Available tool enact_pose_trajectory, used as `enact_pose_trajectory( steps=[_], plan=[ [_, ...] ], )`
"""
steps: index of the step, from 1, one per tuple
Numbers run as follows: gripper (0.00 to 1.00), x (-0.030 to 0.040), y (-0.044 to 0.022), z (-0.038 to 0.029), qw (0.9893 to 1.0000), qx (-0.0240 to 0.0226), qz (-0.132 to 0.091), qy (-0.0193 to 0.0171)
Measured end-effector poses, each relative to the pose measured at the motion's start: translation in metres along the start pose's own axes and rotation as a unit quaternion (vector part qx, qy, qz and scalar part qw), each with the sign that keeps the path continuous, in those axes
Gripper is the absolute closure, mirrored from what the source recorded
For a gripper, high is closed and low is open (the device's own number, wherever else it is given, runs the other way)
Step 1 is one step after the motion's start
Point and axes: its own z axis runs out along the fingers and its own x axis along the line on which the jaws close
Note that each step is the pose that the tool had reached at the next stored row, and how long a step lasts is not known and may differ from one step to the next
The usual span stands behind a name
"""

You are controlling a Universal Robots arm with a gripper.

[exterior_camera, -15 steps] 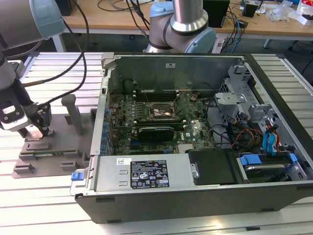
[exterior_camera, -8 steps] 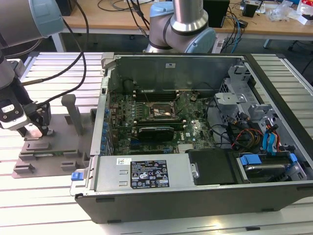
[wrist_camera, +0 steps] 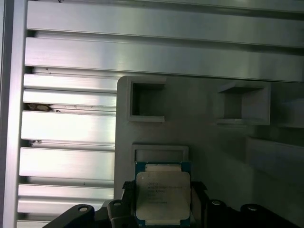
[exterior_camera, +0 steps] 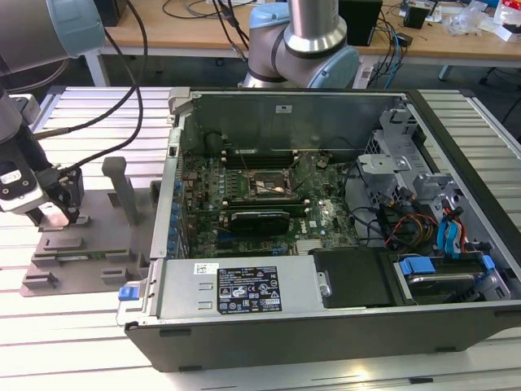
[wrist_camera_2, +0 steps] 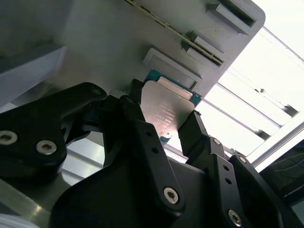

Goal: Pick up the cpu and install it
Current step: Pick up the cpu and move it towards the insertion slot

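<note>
Gripper (exterior_camera: pixel 60 213) low over grey tray (exterior_camera: pixel 89 248), at 9 o'clock from open computer case (exterior_camera: pixel 244 289) in exterior view. In both wrist views, black fingers (wrist_camera_2: pixel 142 135) drawn in against opposite edges of cpu (wrist_camera: pixel 163 197), silvery lid facing up. Edge hold likely chosen to keep pressure off lid and underside. Chip just beside tray's small framed recess (wrist_camera: pixel 159 148); resting or lifted clear, cannot tell. Motherboard socket (exterior_camera: pixel 264 186) mid-case, well apart from cpu at roughly 3 o'clock; install not yet done.
</note>
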Motion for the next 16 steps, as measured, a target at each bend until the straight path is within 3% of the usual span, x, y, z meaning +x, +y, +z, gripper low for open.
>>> enact_pose_trajectory(
  steps=[16],
  plan=[
    [0.45,-0.0003,0.0000,-0.0094,1.0000,0.0000,0.000,0.0000]
  ],
)
